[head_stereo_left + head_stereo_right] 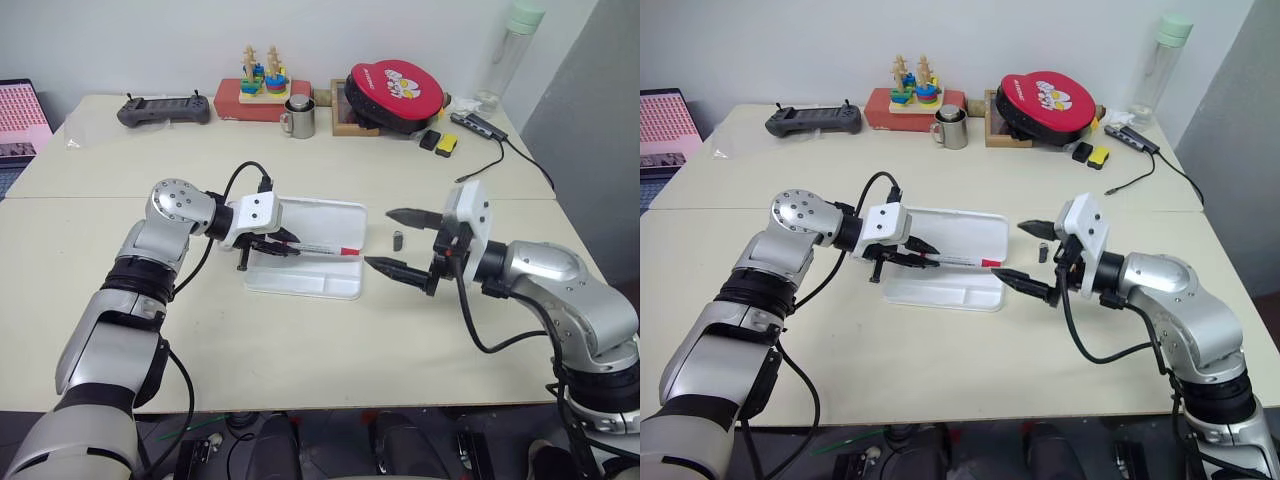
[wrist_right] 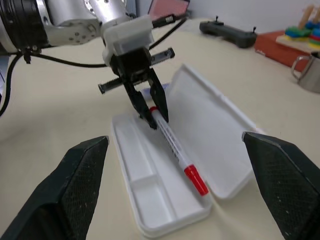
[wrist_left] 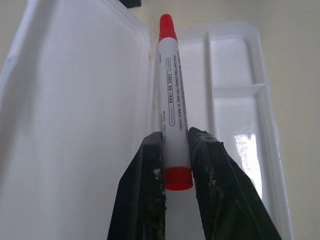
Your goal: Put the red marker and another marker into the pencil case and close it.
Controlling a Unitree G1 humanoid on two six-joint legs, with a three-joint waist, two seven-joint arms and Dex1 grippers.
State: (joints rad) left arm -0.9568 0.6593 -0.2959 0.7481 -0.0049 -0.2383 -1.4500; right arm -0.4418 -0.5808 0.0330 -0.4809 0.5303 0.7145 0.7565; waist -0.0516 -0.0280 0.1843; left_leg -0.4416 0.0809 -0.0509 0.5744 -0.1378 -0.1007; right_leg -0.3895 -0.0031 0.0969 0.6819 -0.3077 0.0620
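Left eye view: cream table (image 1: 300, 340), grey wall (image 1: 120, 40)

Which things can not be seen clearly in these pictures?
- Purple marker: the left hand covers most of it in the right wrist view.
- Print on the red marker: too small to read, left wrist view.
- Small dark object beside the case: too small to identify, eye views.
- Case's near end: cut off, left wrist view.

The print on the red marker (image 3: 172, 100) is too small to read.
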